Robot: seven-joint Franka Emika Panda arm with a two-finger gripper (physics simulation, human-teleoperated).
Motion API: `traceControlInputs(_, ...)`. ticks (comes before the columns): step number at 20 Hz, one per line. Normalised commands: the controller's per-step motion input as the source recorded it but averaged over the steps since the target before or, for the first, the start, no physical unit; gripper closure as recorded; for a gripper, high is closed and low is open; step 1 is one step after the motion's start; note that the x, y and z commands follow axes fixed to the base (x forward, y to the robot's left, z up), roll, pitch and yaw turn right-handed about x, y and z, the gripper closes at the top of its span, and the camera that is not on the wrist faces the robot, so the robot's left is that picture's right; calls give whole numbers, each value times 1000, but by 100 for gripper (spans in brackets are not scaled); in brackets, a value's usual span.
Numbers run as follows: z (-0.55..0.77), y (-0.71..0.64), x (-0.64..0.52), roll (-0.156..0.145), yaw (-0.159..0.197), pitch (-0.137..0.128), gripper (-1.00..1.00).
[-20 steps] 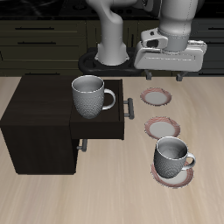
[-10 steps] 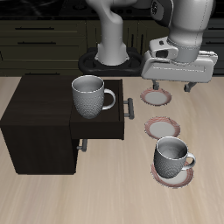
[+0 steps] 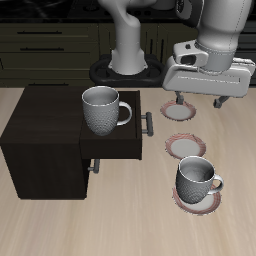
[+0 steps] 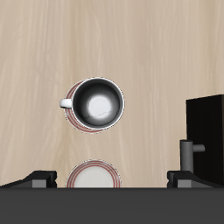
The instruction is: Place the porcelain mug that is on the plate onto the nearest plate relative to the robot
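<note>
The gripper (image 3: 199, 101) hangs in the upper right of the exterior frame, fingers (image 3: 217, 102) spread wide and holding nothing. Lower right, the porcelain mug (image 3: 197, 180) stands upright on its plate (image 3: 198, 201) near the bench (image 3: 60, 225) front edge. Two bare saucers (image 3: 185, 147) line up behind it.
</note>
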Motion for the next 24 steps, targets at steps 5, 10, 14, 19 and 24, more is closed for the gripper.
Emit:
traceControlInputs(5,22,-128,243,-25,14,-19,-100)
traceControlInputs(10,-48,-44,235,-13,21,-19,-100)
traceControlInputs(14,-91,127,93,99,3,6,-100)
traceControlInputs(19,-74,54,45,96,16,-33,-100)
traceControlInputs(24,69,-129,19,-26,-2,-16,-100)
